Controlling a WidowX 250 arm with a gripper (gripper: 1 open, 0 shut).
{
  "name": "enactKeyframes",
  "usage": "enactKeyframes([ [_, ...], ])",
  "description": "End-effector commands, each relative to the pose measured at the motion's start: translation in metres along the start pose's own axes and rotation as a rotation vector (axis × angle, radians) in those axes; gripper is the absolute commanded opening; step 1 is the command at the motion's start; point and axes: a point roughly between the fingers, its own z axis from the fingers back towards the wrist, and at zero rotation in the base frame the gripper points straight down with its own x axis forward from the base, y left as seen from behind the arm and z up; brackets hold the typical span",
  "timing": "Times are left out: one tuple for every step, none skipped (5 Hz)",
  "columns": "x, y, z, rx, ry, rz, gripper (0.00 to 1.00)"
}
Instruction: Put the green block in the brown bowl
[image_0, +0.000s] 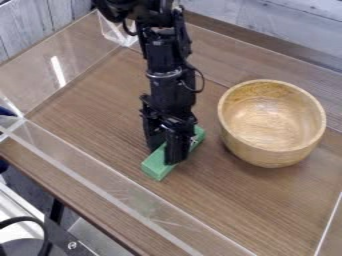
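Green block (166, 163) flat, left of brown bowl (271, 122).

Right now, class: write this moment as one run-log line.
hand: down on green block, jaws astride it | block: on table, unlifted | wooden bowl: empty, right of block

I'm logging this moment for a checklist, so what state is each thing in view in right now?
green block: lying flat on the table, outside the bowl, under the gripper.
brown bowl: upright, empty, to the right of the block.
gripper: pointing down onto the block, fingers either side of it; whether they grip it cannot be told.
table: wood-grain top, bordered by clear walls.
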Motion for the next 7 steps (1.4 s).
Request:
enactKeyframes([
  [0.005, 0.005, -0.001, 0.022, -0.054, 0.022, 0.0],
  [0.006, 0.005, 0.005, 0.036, -0.048, 0.029, 0.0],
  [0.008, 0.005, 0.01, 0.05, -0.042, 0.036, 0.0],
  [0.009, 0.005, 0.016, 0.063, -0.037, 0.043, 0.0],
  [0.004, 0.001, 0.031, 0.049, -0.066, 0.057, 0.0],
  [-0.002, -0.004, 0.071, 0.04, -0.137, 0.091, 0.0],
  [0.007, -0.006, 0.118, 0.034, -0.25, 0.158, 0.0],
])
